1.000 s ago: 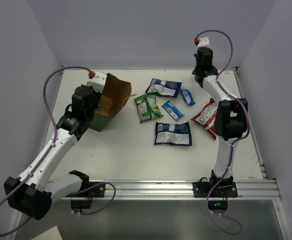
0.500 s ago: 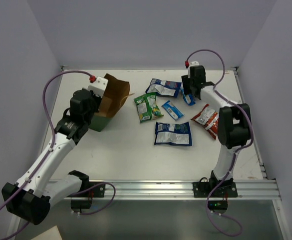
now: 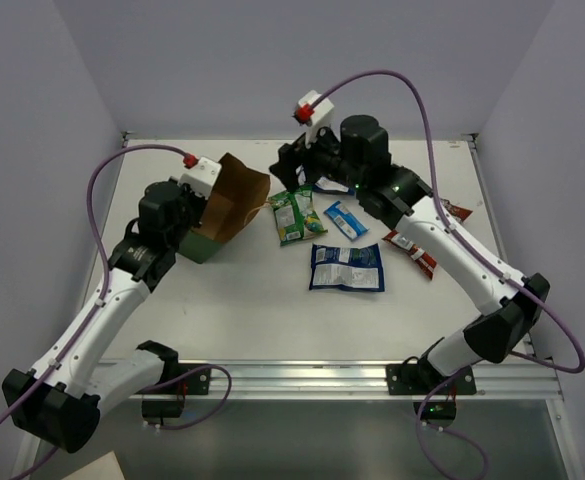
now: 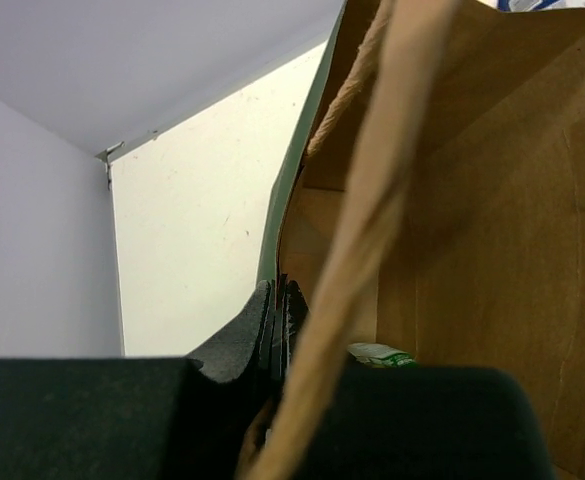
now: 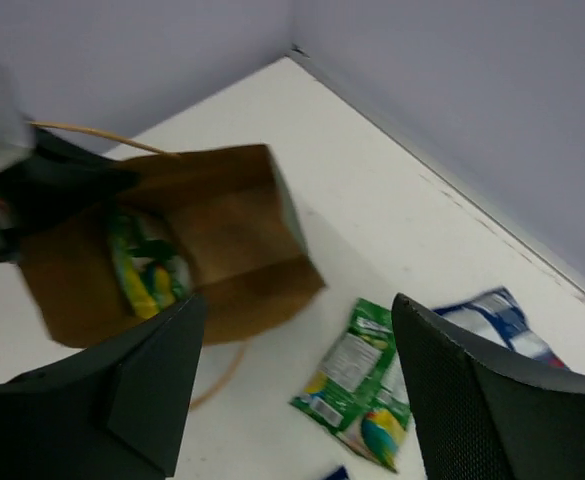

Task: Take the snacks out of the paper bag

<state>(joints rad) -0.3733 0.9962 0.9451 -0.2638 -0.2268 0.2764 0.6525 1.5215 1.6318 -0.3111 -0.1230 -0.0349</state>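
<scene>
The paper bag (image 3: pixel 230 200) lies tipped with its brown inside facing right. My left gripper (image 3: pixel 196 204) is shut on the bag's left wall (image 4: pixel 290 200), its fingertips (image 4: pixel 270 315) pinching the edge beside a tan handle (image 4: pixel 372 200). One green snack (image 5: pixel 144 262) lies inside the bag, and its end (image 4: pixel 380 353) also shows in the left wrist view. My right gripper (image 3: pixel 294 172) hangs open above the table just right of the bag's mouth (image 5: pixel 212 235), with nothing between its fingers (image 5: pixel 482 400). Below it lies a green packet (image 3: pixel 295 215) (image 5: pixel 364 382).
Out on the table lie a small blue bar (image 3: pixel 345 220), a blue-and-white packet (image 3: pixel 346 267), another blue-and-white packet (image 5: pixel 497 318) near the back, and a red chip bag (image 3: pixel 417 255) partly under the right arm. Walls close in the back and sides.
The right arm has swung from the far right corner leftward over the snacks to the bag's mouth, and its jaws have opened. The left gripper kept its hold; the bag tilted slightly.
</scene>
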